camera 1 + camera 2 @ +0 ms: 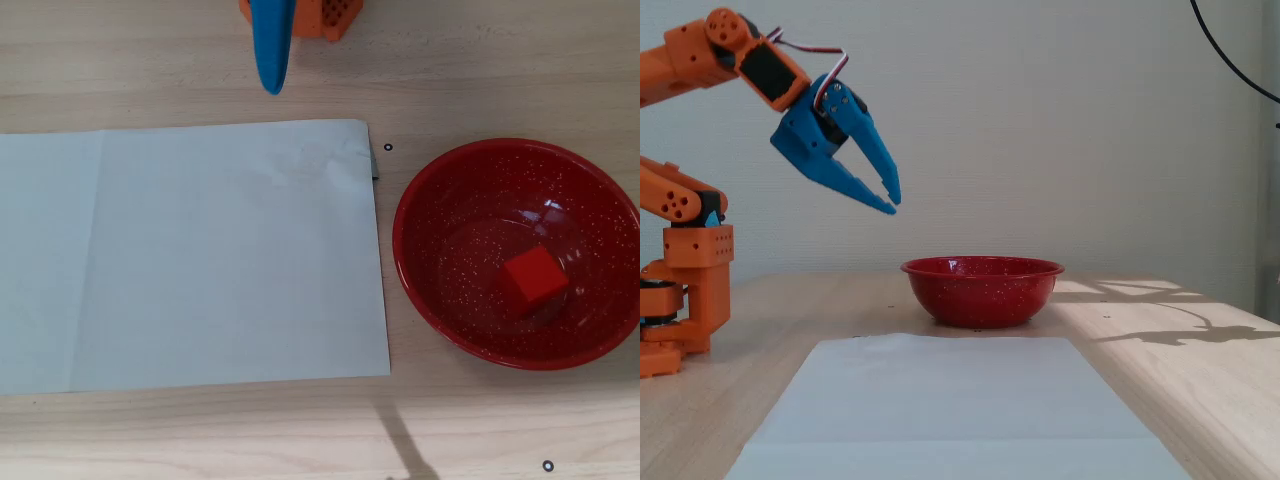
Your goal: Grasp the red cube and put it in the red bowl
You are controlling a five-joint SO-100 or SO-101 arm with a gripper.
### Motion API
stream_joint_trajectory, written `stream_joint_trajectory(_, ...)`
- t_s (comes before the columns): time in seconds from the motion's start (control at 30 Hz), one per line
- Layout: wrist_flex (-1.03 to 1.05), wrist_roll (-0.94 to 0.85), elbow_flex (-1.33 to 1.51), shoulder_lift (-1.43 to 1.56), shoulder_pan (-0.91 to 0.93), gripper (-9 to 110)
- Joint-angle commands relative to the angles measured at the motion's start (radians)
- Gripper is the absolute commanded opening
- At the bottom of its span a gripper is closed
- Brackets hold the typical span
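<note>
The red cube point(533, 279) lies inside the red bowl point(430, 200), right of its middle in the overhead view. The bowl stands on the wooden table at the right; in the fixed view point(982, 291) its wall hides the cube. My blue gripper point(893, 202) is raised high above the table, left of the bowl and well apart from it. Its jaws stand slightly apart and hold nothing. In the overhead view only its blue tip point(272, 82) shows at the top edge.
A large white paper sheet point(190, 255) lies flat on the table left of the bowl. The orange arm base point(685, 290) stands at the left in the fixed view. Small black marks point(388, 148) dot the table.
</note>
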Motion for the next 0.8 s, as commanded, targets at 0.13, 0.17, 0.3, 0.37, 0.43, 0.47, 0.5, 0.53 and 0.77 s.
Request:
stream_joint_trajectory(0.13,-0.282,-0.034,0.318,0.276,-0.017,0)
stream_joint_trajectory(0.17,-0.321,-0.035,0.365,0.307,-0.015,0)
stream_joint_trajectory(0.3,-0.482,-0.038,0.554,0.407,-0.009,0)
stream_joint_trajectory(0.37,-0.551,-0.032,0.637,0.449,-0.002,0)
stream_joint_trajectory(0.43,-0.591,-0.031,0.698,0.486,0.008,0)
stream_joint_trajectory(0.47,-0.601,-0.031,0.724,0.505,0.012,0)
stream_joint_trajectory(0.5,-0.606,-0.031,0.746,0.523,0.018,0)
stream_joint_trajectory(0.53,-0.609,-0.031,0.758,0.525,0.02,0)
stream_joint_trajectory(0.77,-0.391,-0.02,0.758,0.525,0.028,0)
